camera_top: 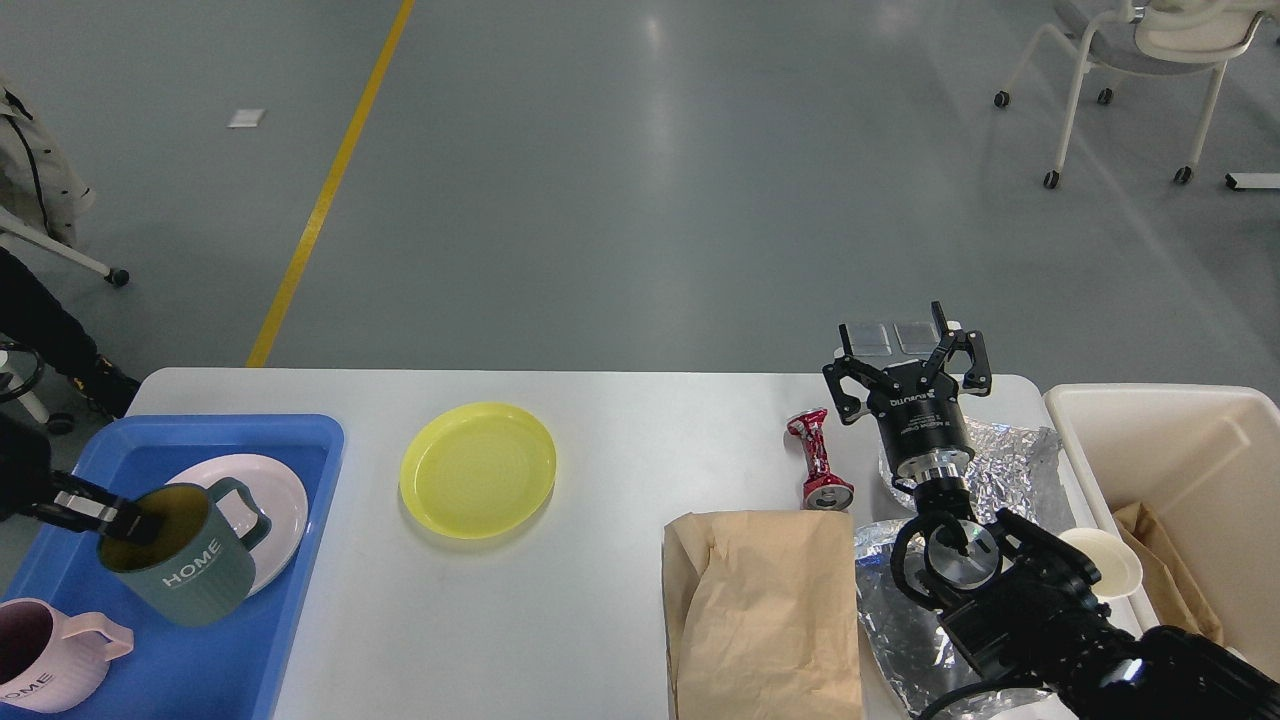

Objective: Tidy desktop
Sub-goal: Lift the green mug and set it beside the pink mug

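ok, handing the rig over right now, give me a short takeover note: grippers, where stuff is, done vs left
Left gripper: shut on the green-grey ribbed "HOME" mug, fingers pinching its rim, mug over the blue plastic tray.
Right gripper: open, holding nothing, raised above the crumpled foil.
Done: white plate and pink mug are in the tray; a brown paper bag lies in the cream plastic bin.
Left on the white-grey desktop: yellow plastic plate, crushed red can, large brown paper bag, foil, small white cup. Release the green mug first.
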{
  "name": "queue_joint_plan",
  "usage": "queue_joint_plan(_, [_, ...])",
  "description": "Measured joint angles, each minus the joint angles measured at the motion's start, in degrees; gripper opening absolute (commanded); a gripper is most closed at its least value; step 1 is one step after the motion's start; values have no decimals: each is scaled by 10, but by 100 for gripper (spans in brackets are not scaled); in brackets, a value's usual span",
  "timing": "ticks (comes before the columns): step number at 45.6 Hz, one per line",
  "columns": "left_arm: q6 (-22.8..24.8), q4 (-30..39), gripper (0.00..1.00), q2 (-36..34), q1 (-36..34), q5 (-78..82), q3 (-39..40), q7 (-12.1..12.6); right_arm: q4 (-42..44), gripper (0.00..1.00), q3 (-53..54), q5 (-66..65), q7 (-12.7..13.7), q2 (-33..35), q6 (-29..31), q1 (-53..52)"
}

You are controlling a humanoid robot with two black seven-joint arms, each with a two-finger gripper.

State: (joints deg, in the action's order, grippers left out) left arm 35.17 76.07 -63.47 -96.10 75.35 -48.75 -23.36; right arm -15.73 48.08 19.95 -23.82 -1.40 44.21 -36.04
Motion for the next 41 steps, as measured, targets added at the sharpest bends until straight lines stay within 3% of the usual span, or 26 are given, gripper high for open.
queue_joint_plan(9, [-110, -14, 0, -2, 111, 50, -3, 1, 0, 100, 0, 0, 0, 0, 0, 0])
queue_joint_plan(25, [-141, -78, 0, 3, 175, 56, -2, -6, 0, 100, 0, 0, 0, 0, 0, 0])
queue_joint_plan(32, [-180, -102, 1, 8, 218, 54, 2, -7, 0, 100, 0, 0, 0, 0, 0, 0])
queue_joint_plan(41, [-209, -112, 14, 16, 250, 46, 8, -6, 0, 100, 0, 0, 0, 0, 0, 0])
